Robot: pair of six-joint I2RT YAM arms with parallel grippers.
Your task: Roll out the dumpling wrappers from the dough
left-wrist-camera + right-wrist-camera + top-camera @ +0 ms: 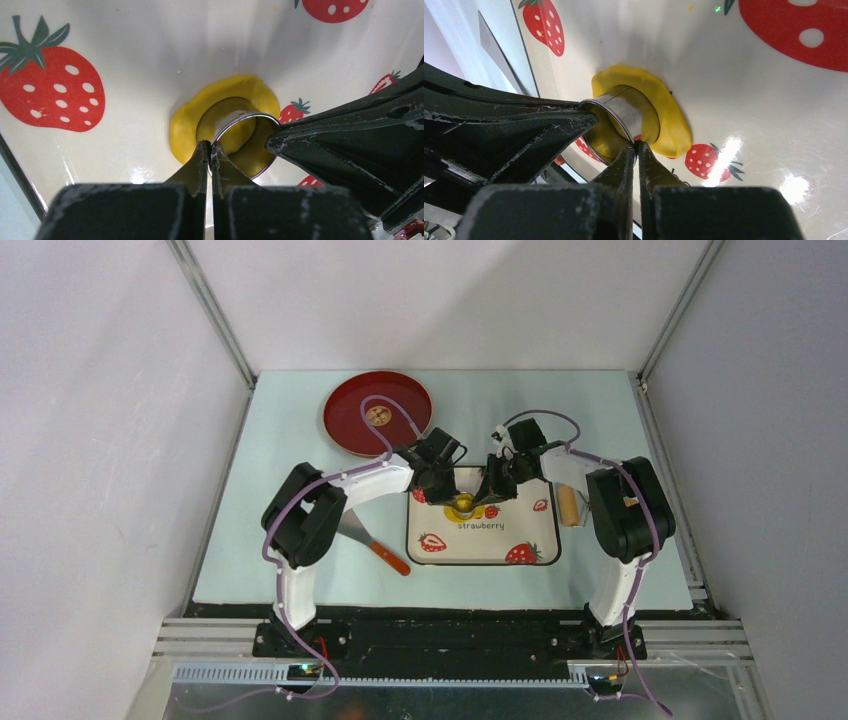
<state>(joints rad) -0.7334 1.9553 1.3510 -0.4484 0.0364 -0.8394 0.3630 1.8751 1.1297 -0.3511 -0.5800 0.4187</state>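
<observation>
The dough [463, 503] is a flattened yellow patch on the white strawberry mat [483, 540]. A metal ring cutter [240, 117] stands in the dough [187, 122], with yellow showing inside and around it. My left gripper [210, 146] is shut on the ring's near rim. My right gripper [636, 146] is shut on the opposite rim of the ring cutter [624, 107], over the dough [669, 120]. In the top view both grippers, left [452, 490] and right [490, 490], meet over the dough. No separate dumpling wrapper disc shows.
A red plate [377, 413] with a small tan round thing lies at the back left. A spatula with an orange handle [375, 545] lies left of the mat. The wooden roller [568, 506] lies at the mat's right edge.
</observation>
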